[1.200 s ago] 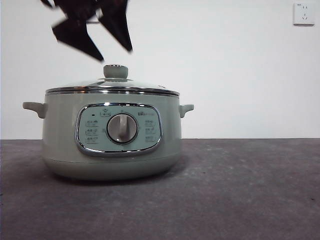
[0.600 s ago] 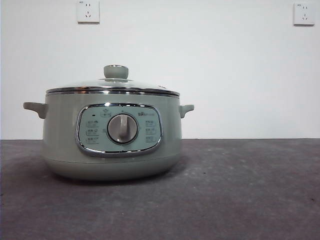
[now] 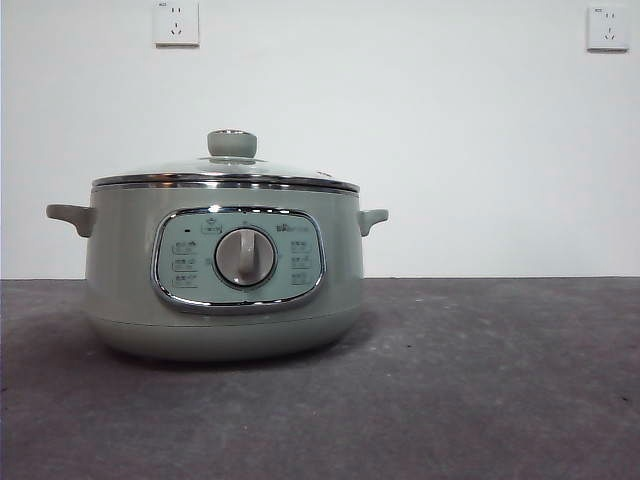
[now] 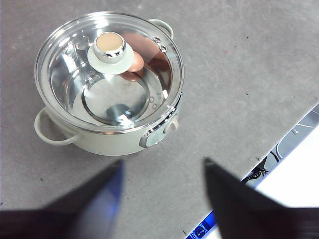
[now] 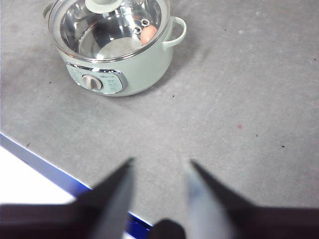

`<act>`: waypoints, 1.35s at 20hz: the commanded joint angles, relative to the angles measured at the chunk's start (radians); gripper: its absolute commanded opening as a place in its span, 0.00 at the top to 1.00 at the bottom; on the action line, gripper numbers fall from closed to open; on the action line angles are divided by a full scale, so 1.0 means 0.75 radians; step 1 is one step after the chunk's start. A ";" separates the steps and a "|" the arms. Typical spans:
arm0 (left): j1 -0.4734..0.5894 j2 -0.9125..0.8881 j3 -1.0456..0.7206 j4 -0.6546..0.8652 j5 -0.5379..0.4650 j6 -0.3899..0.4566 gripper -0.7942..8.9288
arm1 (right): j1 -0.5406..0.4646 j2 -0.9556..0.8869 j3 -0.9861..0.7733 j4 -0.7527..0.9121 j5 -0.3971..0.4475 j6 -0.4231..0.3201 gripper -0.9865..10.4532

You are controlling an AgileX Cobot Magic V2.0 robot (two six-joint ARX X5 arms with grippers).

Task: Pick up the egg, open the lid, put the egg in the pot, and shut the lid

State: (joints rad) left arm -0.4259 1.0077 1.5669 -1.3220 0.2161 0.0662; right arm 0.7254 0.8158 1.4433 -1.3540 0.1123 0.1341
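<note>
The pot (image 3: pixel 222 270) stands on the grey desk (image 3: pixel 480 380) with the lid (image 3: pixel 226 177) seated flat on its rim, green knob (image 3: pixel 231 143) upright. Through the glass, the wrist views show the egg (image 4: pixel 135 63) lying inside the pot on its steel floor, near the wall. The left end effector (image 4: pixel 162 172) and the right end effector (image 5: pixel 159 172) both hang high above the desk, well apart from the pot, jaws spread and holding nothing. Two wall sockets (image 3: pixel 176 22) sit behind.
</note>
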 commanded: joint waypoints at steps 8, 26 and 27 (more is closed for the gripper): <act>0.002 0.005 -0.002 0.008 0.001 -0.009 0.92 | 0.002 -0.001 -0.010 -0.032 0.006 0.066 0.91; 0.191 0.008 -0.037 0.641 0.041 0.289 0.92 | 0.002 -0.001 -0.010 -0.032 0.016 0.065 0.91; 0.243 -0.036 -0.076 0.720 0.088 0.304 0.92 | 0.002 -0.001 -0.010 -0.032 0.016 0.066 0.91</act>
State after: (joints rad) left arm -0.2462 0.9874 1.5192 -0.7845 0.2737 0.2478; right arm 0.7254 0.8158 1.4433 -1.3540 0.1230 0.1726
